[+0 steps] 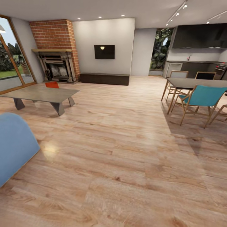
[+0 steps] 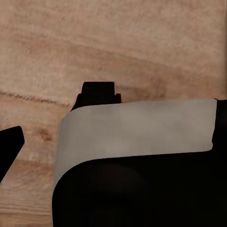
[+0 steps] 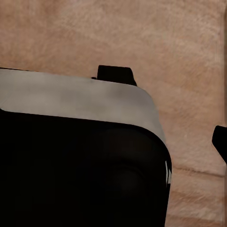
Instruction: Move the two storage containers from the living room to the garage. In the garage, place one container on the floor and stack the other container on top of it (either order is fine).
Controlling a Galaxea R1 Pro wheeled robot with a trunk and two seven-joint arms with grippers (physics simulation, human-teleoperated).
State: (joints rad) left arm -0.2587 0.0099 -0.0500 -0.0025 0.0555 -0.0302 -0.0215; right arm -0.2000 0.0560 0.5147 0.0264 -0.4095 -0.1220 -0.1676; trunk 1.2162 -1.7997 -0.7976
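I am in the living room, on light wood-plank flooring (image 1: 126,151). One orange-red storage container (image 1: 52,84) peeks out behind the far edge of the low grey coffee table (image 1: 41,93), far off at the left. In the left wrist view my left gripper (image 2: 54,120) hangs over the wood planks, its two dark fingertips (image 2: 99,93) apart and nothing between them. My right gripper (image 3: 168,109) is likewise open over the planks, with one fingertip (image 3: 116,74) showing behind the robot's grey and black body (image 3: 71,156).
A red-brick fireplace (image 1: 56,50), a black wall TV (image 1: 104,51) and a long dark cabinet (image 1: 104,78) line the far wall. A blue seat (image 1: 14,145) sits close at the left. A dining table (image 1: 195,83) with a teal chair (image 1: 201,97) stands at the right.
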